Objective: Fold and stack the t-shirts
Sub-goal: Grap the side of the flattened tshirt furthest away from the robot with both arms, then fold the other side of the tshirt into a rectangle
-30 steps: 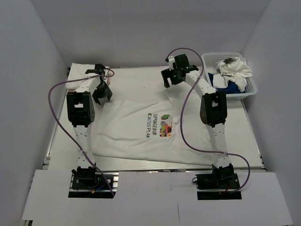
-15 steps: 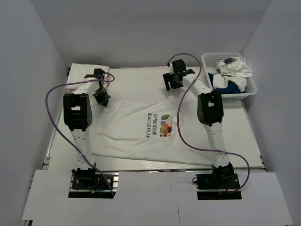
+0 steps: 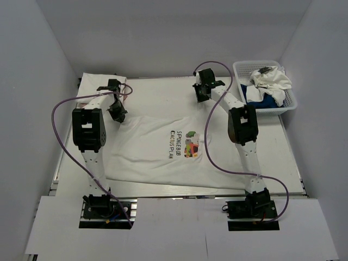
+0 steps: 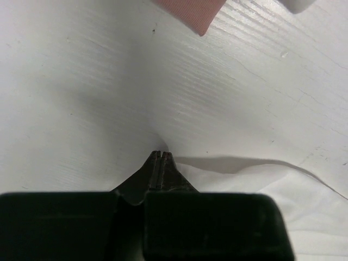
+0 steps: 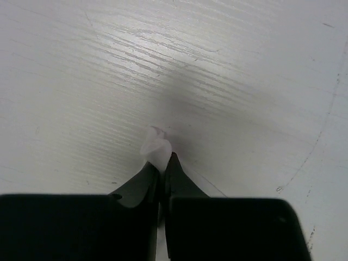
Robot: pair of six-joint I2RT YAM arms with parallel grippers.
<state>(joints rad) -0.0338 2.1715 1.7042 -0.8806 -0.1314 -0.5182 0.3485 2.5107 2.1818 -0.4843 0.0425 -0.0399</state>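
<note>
A white t-shirt (image 3: 157, 147) with a colourful cartoon print (image 3: 188, 144) and dark lettering lies spread flat on the table. My left gripper (image 3: 118, 116) is down at its far left corner. In the left wrist view the left gripper (image 4: 159, 154) is shut, and the t-shirt's edge (image 4: 272, 190) rises to its tips. My right gripper (image 3: 202, 97) is at the far right corner. In the right wrist view the right gripper (image 5: 163, 159) is shut, with a small tuft of white cloth (image 5: 156, 145) sticking out between the tips.
A white basket (image 3: 272, 109) at the back right holds crumpled white and blue cloth. A pale folded pile (image 3: 92, 84) lies at the back left corner. A pink cloth corner (image 4: 190, 11) shows just beyond the left gripper. White walls enclose the table.
The right gripper came down onto the shirt's far right corner, and both grippers went from open to shut, the left one first and the right one just now. The shirt has barely shifted.
</note>
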